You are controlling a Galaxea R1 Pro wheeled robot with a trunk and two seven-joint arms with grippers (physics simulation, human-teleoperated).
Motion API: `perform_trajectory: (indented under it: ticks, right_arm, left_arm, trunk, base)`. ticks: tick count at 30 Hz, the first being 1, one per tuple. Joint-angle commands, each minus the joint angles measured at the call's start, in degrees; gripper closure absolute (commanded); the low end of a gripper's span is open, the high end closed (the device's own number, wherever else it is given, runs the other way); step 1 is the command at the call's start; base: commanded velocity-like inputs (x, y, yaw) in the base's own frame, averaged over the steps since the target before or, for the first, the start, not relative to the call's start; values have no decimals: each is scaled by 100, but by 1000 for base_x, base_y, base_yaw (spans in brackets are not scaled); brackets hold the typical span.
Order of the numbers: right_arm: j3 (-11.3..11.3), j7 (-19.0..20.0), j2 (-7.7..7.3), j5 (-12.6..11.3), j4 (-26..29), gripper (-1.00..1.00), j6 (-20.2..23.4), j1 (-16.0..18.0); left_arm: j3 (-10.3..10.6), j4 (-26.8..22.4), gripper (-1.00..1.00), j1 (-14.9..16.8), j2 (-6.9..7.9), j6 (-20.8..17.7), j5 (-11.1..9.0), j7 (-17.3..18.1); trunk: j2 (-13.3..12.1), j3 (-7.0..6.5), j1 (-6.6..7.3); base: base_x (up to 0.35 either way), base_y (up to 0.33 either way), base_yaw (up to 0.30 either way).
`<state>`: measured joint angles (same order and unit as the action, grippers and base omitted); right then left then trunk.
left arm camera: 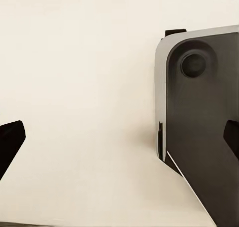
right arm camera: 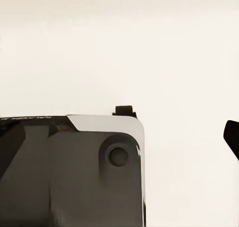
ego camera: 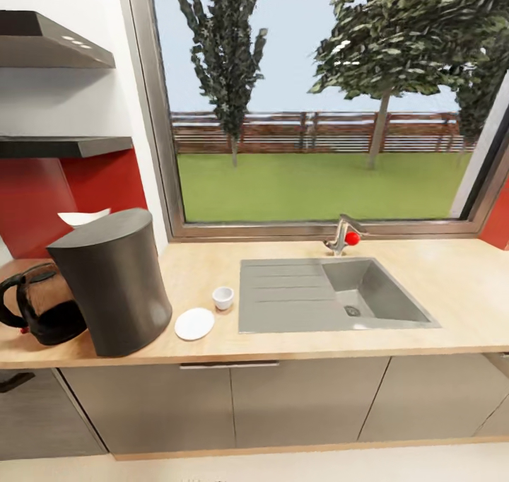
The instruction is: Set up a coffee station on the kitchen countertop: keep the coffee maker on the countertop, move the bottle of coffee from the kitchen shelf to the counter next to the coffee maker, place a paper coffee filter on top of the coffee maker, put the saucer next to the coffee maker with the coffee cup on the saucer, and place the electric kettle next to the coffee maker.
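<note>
I'm facing the bench [ego camera: 438,284]. The coffee cup [ego camera: 223,297] sits just beside the saucer [ego camera: 194,324], near the coffee maker [ego camera: 113,291]. That cup looks light, slick and breakable, so I'd pinch it across the rim. There's open bench toward the sink [ego camera: 332,295]. Both end effectors' fingertips appear spread apart, empty.

Light wood-look counter [ego camera: 438,284] over grey cabinet doors [ego camera: 304,404]. Dark grey coffee maker [ego camera: 113,291]. White cup [ego camera: 223,297], white plate [ego camera: 194,324], white paper filter [ego camera: 83,218]. Black and clear kettle [ego camera: 39,309]. Grey steel sink [ego camera: 325,295], red tap knob [ego camera: 352,238]. Red wall [ego camera: 42,192], dark grey shelf [ego camera: 63,146].
</note>
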<state>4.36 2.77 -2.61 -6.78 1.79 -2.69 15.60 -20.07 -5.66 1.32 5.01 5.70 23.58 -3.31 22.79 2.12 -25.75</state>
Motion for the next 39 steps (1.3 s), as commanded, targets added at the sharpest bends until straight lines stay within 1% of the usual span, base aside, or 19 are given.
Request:
perform_trajectory:
  ticks: [1, 11, 17, 22, 26, 29, 35, 39]
  right_arm:
    - [45, 21, -3, -60, -5, -100, -22, 4]
    - [51, 12, -18, -35, -18, -100, -16, -24]
    - [55, -20, -30, -19, -21, -100, -13, -312]
    - [63, -313, -101, -17, -21, -100, -20, -562]
    - [67, -389, -105, -13, -21, -100, -16, -628]
    - [76, -397, -73, -9, -16, -100, -11, -641]
    - [76, -392, -49, -16, -12, -100, -4, -646]
    - [74, -392, -47, -23, -12, -100, -13, -646]
  left_arm:
    - [-36, 12, -100, 8, 0, 28, 63, -20]
    - [-11, 14, -100, 8, 14, 21, 73, -20]
    - [-4, 12, -100, 10, 48, 11, 82, -20]
    - [8, 12, -100, 11, 60, 4, 91, -13]
    - [11, 12, -100, 9, 80, 4, 96, -8]
    - [12, 12, -100, 10, 86, 2, 105, -29]
    - [29, -3, -100, 29, 77, 1, 111, -383]
    - [49, -5, -100, 27, 57, 5, 118, -468]
  trunk:
    - [12, 16, -3]
    - [12, 44, -3]
    - [12, 62, -3]
    - [12, 77, -3]
    - [12, 83, -3]
    - [12, 84, -3]
    - [12, 84, -3]
    - [12, 84, -3]
  base:
    - [4, -21, 277]
    - [1, -4, 277]
    - [0, 0, 276]
    - [0, 0, 254]
    - [0, 0, 101]
    - [0, 0, 23]
    - [-95, 0, 4]
    - [-93, 0, 0]
